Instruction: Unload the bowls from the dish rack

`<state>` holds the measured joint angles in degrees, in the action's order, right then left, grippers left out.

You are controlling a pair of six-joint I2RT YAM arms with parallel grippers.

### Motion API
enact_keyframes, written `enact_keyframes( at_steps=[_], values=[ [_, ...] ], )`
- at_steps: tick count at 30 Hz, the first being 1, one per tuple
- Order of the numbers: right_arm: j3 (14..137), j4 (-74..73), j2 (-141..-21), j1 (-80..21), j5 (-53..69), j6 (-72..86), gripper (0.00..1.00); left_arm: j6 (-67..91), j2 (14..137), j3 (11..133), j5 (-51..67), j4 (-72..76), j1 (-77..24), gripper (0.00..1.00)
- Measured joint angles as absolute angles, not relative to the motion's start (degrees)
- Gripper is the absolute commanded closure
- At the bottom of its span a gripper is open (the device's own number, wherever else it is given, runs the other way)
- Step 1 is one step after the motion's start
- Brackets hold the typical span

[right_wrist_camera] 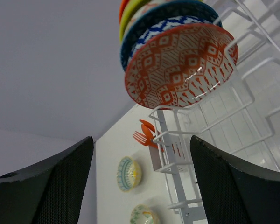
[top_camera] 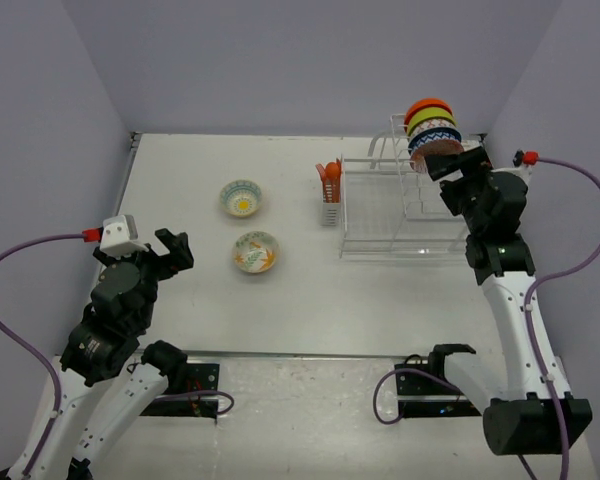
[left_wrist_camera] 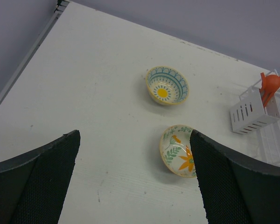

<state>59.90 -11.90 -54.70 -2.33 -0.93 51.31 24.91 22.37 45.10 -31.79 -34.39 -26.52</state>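
**A:** Left gripper (top_camera: 177,250) first, by the table's (top_camera: 180,180) left edge. How does it stand?

**B:** Its fingers are spread wide with nothing between them, and it hangs over bare surface.

**A:** And to its right?

**B:** Two bowls sit upright, left of centre. The teal-rimmed bowl (top_camera: 241,198) is toward the far edge. The floral bowl (top_camera: 255,251) is nearer, and the two are apart.

**A:** Anything between those and the rack?

**B:** A white utensil holder (top_camera: 329,212) with orange utensils (top_camera: 327,177) hangs on the left end of the dish rack (top_camera: 395,255). The rack fills the far right corner.

**A:** Bowls inside?

**B:** Five stand on edge in the tall slotted section, packed together. The orange bowl (top_camera: 427,106) is farthest back, then the yellow-green bowl (top_camera: 432,118), a white bowl with a red pattern, the blue bowl (top_camera: 435,133), and the red-brown bowl (right_wrist_camera: 179,67) in front. White wires cross below them.

**A:** Right gripper (right_wrist_camera: 141,140)?

**B:** Its jaws are apart and empty, close up to the red-brown bowl. I can't tell whether a fingertip touches it.
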Motion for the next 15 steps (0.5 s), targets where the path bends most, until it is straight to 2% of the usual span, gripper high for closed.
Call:
enact_keyframes(
  at_steps=[3, 8, 10, 14, 15],
  values=[
    [56.7, -10.5, -55.9, 0.8, 2.0, 58.1, 0.25, 24.9, 22.4, 45.1, -31.8, -34.4, -26.5, 0.00],
    [57.8, -5.8, -58.9, 3.4, 5.7, 63.3, 0.30, 24.9, 22.4, 45.1, -31.8, -34.4, -26.5, 0.00],
    [58.1, -4.0, -60.5, 4.0, 6.6, 64.7, 0.39, 24.9, 22.3, 45.1, -31.8, -34.4, -26.5, 0.00],
    [58.2, -2.1, -62.9, 4.8, 7.2, 66.5, 0.45, 24.9, 22.4, 45.1, -31.8, -34.4, -26.5, 0.00],
    [58.4, -1.9, -63.6, 5.0, 7.3, 66.7, 0.50, 24.9, 22.4, 45.1, -31.8, -34.4, -26.5, 0.00]
  ],
)
